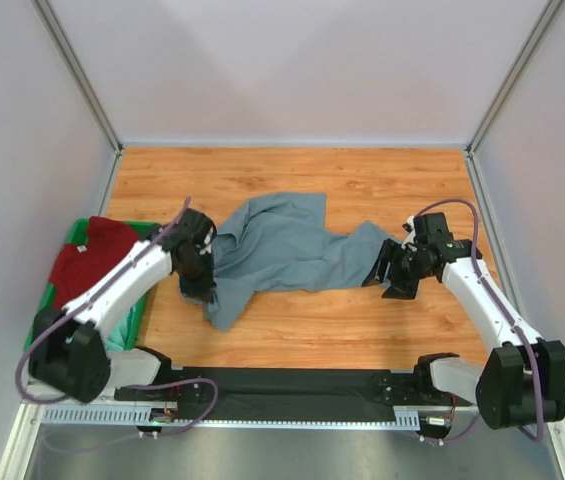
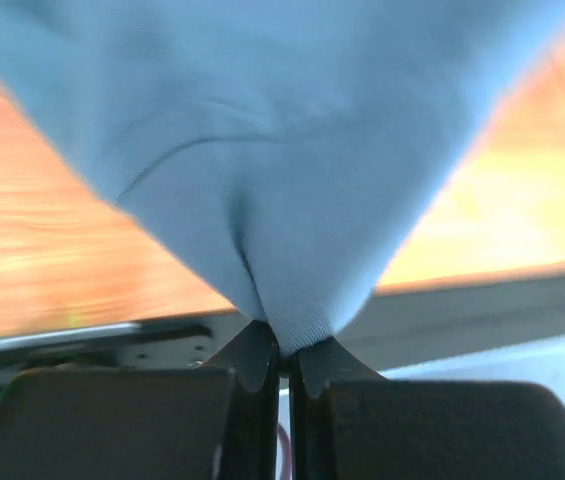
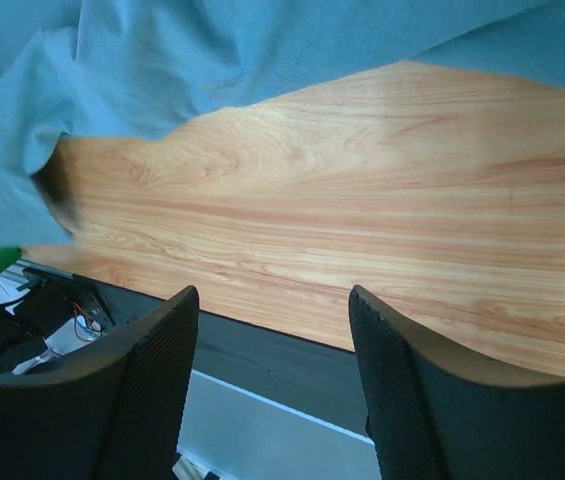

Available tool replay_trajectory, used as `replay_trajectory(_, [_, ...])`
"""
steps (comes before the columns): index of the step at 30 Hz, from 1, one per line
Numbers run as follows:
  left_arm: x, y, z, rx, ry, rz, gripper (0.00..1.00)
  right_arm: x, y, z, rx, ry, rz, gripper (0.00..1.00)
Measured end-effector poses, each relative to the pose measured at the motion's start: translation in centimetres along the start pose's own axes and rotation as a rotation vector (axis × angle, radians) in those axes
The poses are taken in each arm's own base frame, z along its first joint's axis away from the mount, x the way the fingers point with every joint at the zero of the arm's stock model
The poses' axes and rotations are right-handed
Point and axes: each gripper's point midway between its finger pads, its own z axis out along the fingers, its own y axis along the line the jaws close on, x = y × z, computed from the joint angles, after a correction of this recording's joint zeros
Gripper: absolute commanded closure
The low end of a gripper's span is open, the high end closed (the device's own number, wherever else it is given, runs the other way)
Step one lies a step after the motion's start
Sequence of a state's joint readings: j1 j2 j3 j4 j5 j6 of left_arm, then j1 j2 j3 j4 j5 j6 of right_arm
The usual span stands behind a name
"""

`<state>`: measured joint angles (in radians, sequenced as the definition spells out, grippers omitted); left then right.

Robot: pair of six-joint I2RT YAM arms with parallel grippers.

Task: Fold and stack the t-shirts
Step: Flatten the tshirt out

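Jaws of left gripper [image 2: 284, 362]: pinched shut on a fold of the grey-blue t-shirt [image 2: 282, 150], which fans out beyond the tips.
Jaws of right gripper [image 3: 274, 345]: wide apart, holding nothing; same shirt lies beyond the fingertips.

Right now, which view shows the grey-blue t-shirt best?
Top external: the whole grey-blue t-shirt lies crumpled across the table. Left wrist shows only a fold pinched in the left gripper; right wrist shows just its edge beyond the open right gripper.
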<state>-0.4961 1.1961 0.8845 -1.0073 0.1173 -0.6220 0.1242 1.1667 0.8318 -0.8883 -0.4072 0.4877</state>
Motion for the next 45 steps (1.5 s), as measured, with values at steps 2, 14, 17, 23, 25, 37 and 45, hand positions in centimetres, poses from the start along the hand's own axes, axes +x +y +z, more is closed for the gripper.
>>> replay_trajectory(2, [-3.3,2.0,0.2,-0.084,0.007,-0.054,0.88,0.1,0.0,0.1,-0.002,0.009,0.000,0.37])
replay_trajectory(14, [-14.9,5.1,-3.8,-0.342,-0.206,0.054,0.34,0.5,0.0,0.5,-0.017,0.023,-0.013,0.37])
replay_trajectory(17, [-11.4,4.9,-5.6,-0.256,-0.251,0.041,0.44,1.4,0.0,0.9,-0.020,0.041,-0.036,0.38])
replay_trajectory(23, [-4.4,5.0,-5.8,-0.121,-0.252,-0.028,0.47,4.2,5.2,3.2,-0.152,0.074,-0.186,0.38])
replay_trajectory(25, [-3.6,4.7,-6.6,-0.081,-0.289,-0.060,0.47,5.7,8.3,4.6,-0.211,0.085,-0.241,0.37])
replay_trajectory(37, [0.8,5.0,-12.4,0.059,-0.518,-0.216,0.47,13.7,23.1,16.5,-0.308,-0.002,-0.296,0.35])
replay_trajectory(45, [3.3,5.0,-13.4,0.147,-0.568,-0.244,0.49,15.3,24.6,20.3,-0.293,-0.029,-0.147,0.39])
